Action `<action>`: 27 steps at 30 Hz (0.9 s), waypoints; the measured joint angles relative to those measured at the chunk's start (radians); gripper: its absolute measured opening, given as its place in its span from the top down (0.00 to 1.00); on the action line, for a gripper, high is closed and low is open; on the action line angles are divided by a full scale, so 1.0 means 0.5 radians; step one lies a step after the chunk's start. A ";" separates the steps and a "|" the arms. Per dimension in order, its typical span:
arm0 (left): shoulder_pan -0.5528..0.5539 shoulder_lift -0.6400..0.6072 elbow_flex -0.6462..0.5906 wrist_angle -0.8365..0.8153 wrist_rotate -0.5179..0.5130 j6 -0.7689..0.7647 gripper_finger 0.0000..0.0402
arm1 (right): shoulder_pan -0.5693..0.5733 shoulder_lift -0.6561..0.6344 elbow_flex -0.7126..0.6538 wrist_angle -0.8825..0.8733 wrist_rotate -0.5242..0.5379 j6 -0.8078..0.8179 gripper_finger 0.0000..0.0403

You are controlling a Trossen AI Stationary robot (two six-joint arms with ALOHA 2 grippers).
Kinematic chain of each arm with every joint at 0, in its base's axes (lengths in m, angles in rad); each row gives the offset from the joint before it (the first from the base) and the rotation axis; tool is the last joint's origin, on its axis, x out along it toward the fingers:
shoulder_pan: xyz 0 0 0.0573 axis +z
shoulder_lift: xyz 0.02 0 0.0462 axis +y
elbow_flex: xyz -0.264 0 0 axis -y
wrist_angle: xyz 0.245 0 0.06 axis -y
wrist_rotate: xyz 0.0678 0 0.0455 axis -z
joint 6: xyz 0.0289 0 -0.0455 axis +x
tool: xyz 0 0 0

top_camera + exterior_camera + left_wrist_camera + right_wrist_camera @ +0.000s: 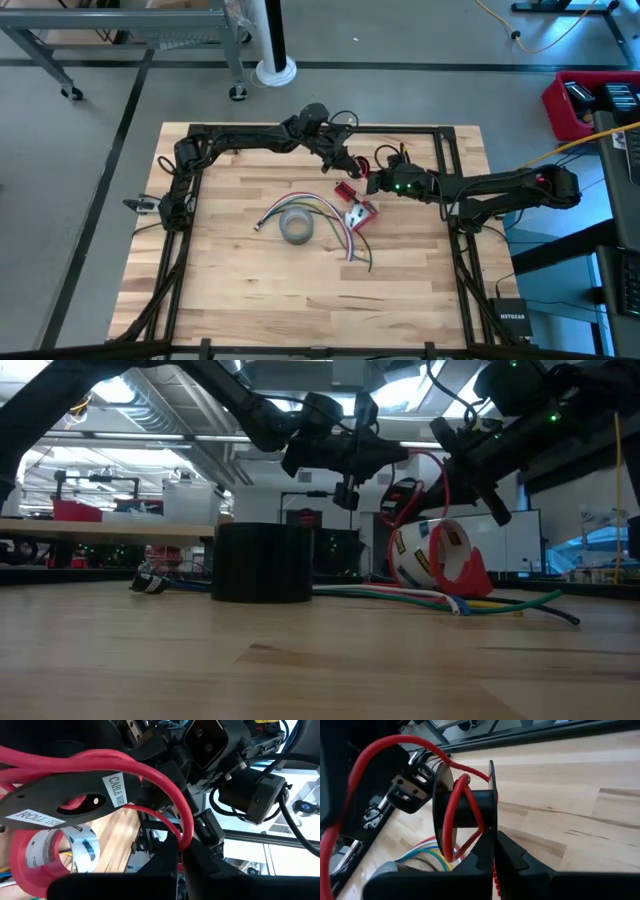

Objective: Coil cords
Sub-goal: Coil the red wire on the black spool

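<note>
Above the far half of the table [250, 290], both of my arms meet near the middle. My left tool [181, 851] has its fingers pressed together on the red wire [165, 785], which loops away from the pinch in a broad arc. My right tool [493, 851] is likewise closed, its fingertips meeting at the edge of a small black spool [470, 810] with round flanges; the same red wire wraps a few loose turns around the spool's core there, and I cannot tell whether the fingers pinch the wire, the flange, or both. From the level view, the wire arcs in the air between the two tools, above the table. Below them on the wood sits a red tape dispenser [358, 212] with a roll of clear tape in it, and just beside it a bundle of coloured wires [325, 212] fans out across the table. A grey tape roll [297, 227] lies flat near the middle of the table, touching that bundle.
</note>
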 joint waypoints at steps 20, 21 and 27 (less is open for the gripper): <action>-0.049 0.002 0.064 -0.149 -0.078 0.170 1.00 | 0.000 0.054 0.002 0.088 -0.054 0.148 0.99; -0.049 0.002 0.090 -0.153 -0.088 0.242 1.00 | 0.000 0.054 0.002 0.089 -0.053 0.148 0.99; -0.048 0.002 0.259 -0.486 -0.226 0.757 1.00 | 0.000 0.054 0.002 0.090 -0.052 0.148 0.99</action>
